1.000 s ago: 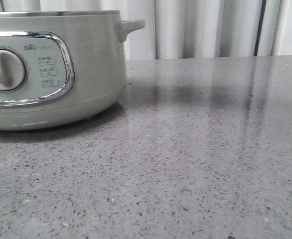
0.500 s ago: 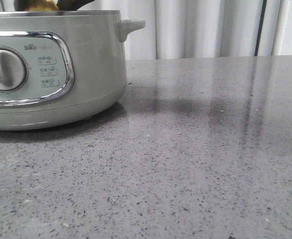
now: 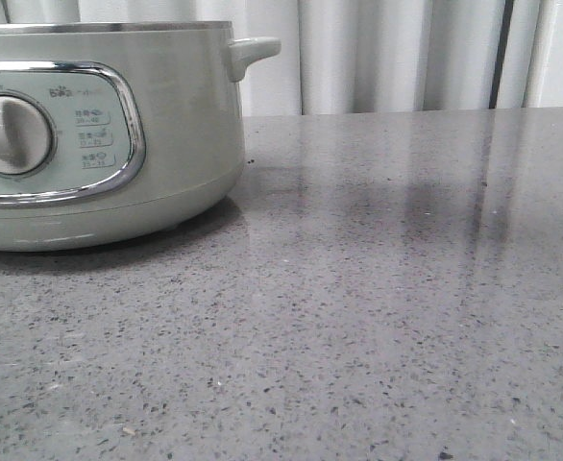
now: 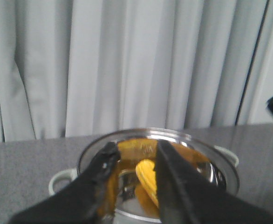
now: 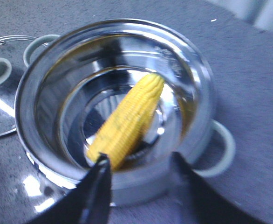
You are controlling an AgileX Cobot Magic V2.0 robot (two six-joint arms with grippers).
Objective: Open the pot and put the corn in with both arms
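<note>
The corn [image 5: 127, 121] lies loose and slanted inside the open pot [image 5: 38, 79], just beyond the right fingers [image 5: 139, 175], which stand apart and hold nothing; the left fingers [image 4: 134, 161] are also apart and empty, above the rim, and the lid [image 5: 1, 100] rests on the bench [image 5: 248, 70] beside the pot. Both arms should probably lift straight up, clear of the rim. Panel writing is too small to read

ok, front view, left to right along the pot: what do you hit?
Round dial → chrome-framed control panel's label area → plain pot wall → small side handle → bare grey countertop, curtain behind it.
</note>
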